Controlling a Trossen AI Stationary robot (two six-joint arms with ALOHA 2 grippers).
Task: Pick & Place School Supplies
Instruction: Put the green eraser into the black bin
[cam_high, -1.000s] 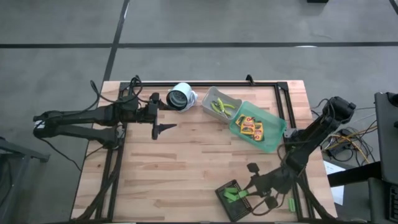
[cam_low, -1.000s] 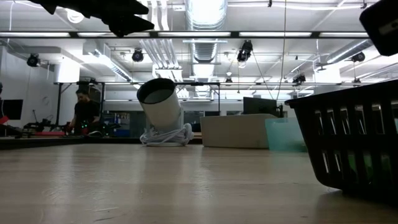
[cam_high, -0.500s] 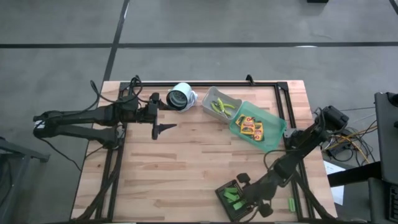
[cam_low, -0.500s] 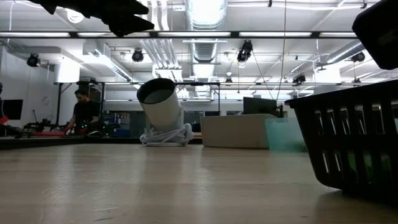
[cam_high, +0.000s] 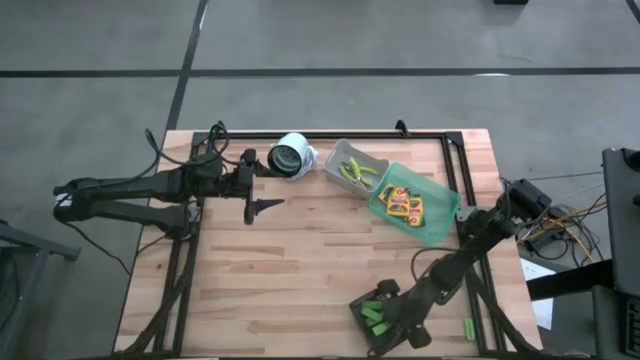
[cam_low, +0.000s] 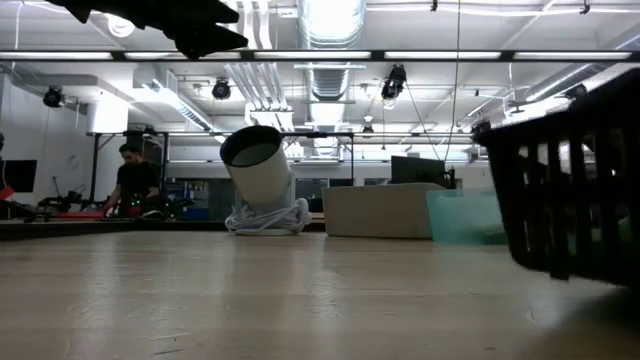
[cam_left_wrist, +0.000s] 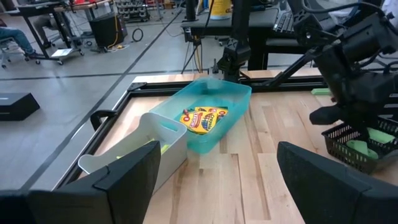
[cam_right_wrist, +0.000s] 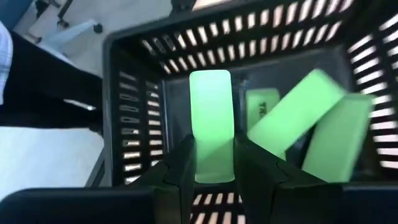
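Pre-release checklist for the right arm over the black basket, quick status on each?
1. Green block clamped in right claw: ok.
2. Claw above the black basket, not outside its rim: ok; the right wrist view looks straight into it.
3. Room inside: ok; other green blocks lie to one side, and solid floor shows beside the held block.
4. Basket sitting flat: cannot tell; it looks tilted in the low view.
5. Left claw out of the way: ok; open, parked by the white cylinder.
6. Stray green block near the table's edge: not ok.
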